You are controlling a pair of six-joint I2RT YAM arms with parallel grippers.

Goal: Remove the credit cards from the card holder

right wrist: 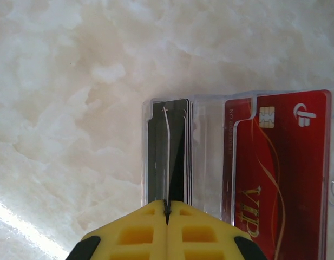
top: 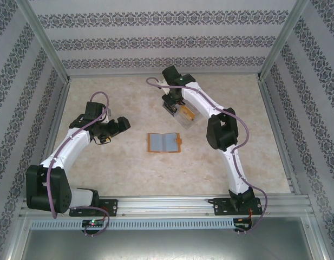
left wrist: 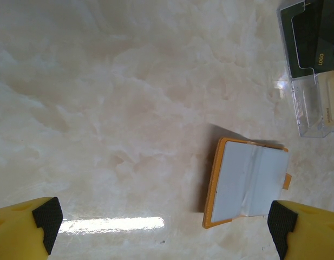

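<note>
The card holder (top: 164,142) lies open and flat at the table's centre, its grey-blue pockets apparently empty. Beyond it to the far right, the clear tray (right wrist: 207,157) holds a red card (right wrist: 280,173) in one compartment. Over the neighbouring dark compartment the right gripper (right wrist: 167,208), fingers pressed together, pinches a thin card (right wrist: 166,157) seen edge-on. The left gripper (left wrist: 162,219) hangs spread wide, empty, left of the holder. Removal appears complete; only releasing this card seems left.

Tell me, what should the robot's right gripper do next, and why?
Probably open the right gripper and let go. It is shut on a thin card held edge-on, over the dark cards in the clear tray, beside the red card. The card holder lies open on the table, its pockets looking empty.
</note>
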